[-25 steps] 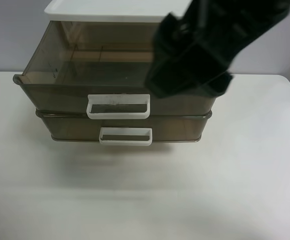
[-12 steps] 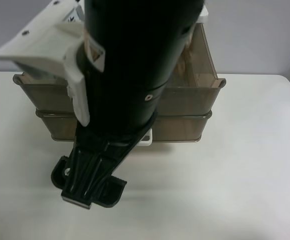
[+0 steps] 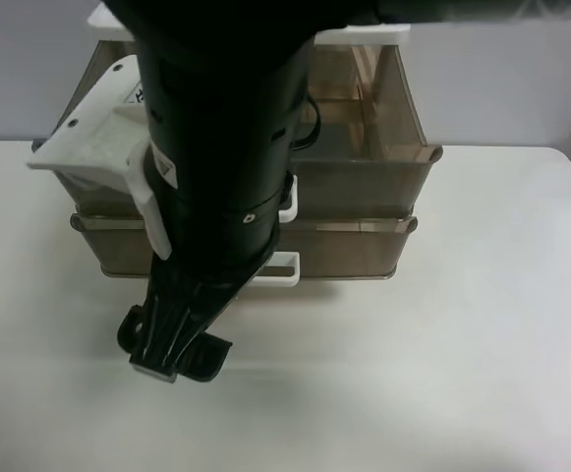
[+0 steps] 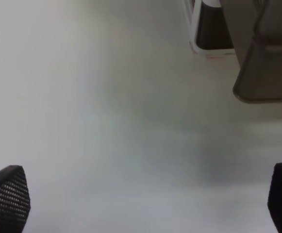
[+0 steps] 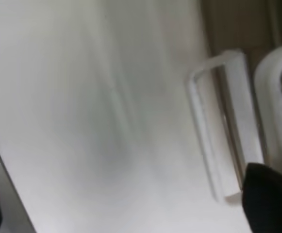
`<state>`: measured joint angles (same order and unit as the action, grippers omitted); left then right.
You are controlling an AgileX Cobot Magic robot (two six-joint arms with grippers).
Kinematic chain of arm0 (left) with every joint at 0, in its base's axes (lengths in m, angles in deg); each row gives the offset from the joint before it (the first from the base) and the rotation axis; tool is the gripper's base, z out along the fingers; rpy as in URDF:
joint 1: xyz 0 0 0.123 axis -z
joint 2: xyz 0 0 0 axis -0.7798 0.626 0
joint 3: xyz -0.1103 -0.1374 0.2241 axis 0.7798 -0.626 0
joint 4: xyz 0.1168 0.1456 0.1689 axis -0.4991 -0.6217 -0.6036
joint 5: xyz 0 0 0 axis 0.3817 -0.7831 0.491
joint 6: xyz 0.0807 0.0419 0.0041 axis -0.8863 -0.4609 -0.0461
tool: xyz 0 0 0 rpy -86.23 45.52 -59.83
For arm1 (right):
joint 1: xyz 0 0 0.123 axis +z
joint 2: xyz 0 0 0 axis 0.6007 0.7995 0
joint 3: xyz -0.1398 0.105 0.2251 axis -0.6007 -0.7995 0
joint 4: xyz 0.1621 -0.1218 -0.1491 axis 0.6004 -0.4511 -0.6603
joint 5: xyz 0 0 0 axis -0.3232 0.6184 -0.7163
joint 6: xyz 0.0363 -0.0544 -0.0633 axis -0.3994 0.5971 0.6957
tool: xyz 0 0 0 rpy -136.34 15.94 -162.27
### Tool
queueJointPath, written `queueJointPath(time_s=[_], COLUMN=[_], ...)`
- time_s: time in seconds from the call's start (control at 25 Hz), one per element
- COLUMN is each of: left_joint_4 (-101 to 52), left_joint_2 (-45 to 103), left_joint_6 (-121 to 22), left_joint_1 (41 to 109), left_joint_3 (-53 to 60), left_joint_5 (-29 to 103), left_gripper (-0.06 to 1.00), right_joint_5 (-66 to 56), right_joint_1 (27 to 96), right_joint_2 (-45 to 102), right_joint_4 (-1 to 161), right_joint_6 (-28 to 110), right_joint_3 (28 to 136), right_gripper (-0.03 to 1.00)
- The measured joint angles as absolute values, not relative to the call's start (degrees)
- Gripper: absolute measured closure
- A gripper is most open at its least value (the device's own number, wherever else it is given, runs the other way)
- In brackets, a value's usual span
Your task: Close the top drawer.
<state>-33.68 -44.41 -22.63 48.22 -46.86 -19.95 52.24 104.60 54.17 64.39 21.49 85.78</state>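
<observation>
The top drawer (image 3: 364, 182) is smoky translucent plastic and stands pulled out from the white-topped cabinet, above the lower drawer (image 3: 349, 246). Only the end of its white handle (image 3: 288, 202) shows. A black arm fills the middle of the exterior high view. Its gripper (image 3: 172, 346) hangs over the table in front of the drawers, and it is the right arm. The right gripper (image 5: 131, 206) is open, close to two white loop handles (image 5: 218, 126), in a blurred view. The left gripper (image 4: 143, 204) is open over bare table, apart from a smoky drawer corner (image 4: 264, 63).
The white table (image 3: 462, 374) stretches in front of and to both sides of the cabinet. The lower drawer's white handle (image 3: 280, 267) sticks out beside the arm. A grey wall (image 3: 521, 69) rises behind the cabinet.
The black arm swung in from the upper right and came down across the drawer fronts. Since half a second ago its gripper has shifted slightly toward the drawers. The top drawer still stands open.
</observation>
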Motion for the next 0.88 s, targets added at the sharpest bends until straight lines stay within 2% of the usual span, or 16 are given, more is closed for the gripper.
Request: queueJointPath(time_s=[0.28,0.88], left_joint_4=[-33.68,-33.68], left_joint_2=[-44.41,-44.41], left_joint_6=[-22.63,-22.63], left_joint_1=[48.22,48.22], left_joint_3=[-46.86,-46.86], left_joint_5=[-19.95,-19.95], left_gripper=[-0.05,-0.05], right_joint_5=[52.29,51.46], right_joint_1=[101.07,91.8], right_joint_2=[54.21,60.7], right_joint_4=[65.94,63.72], right_joint_6=[21.93,25.5], right_joint_3=[86.69,98.39], right_gripper=[0.0,0.0])
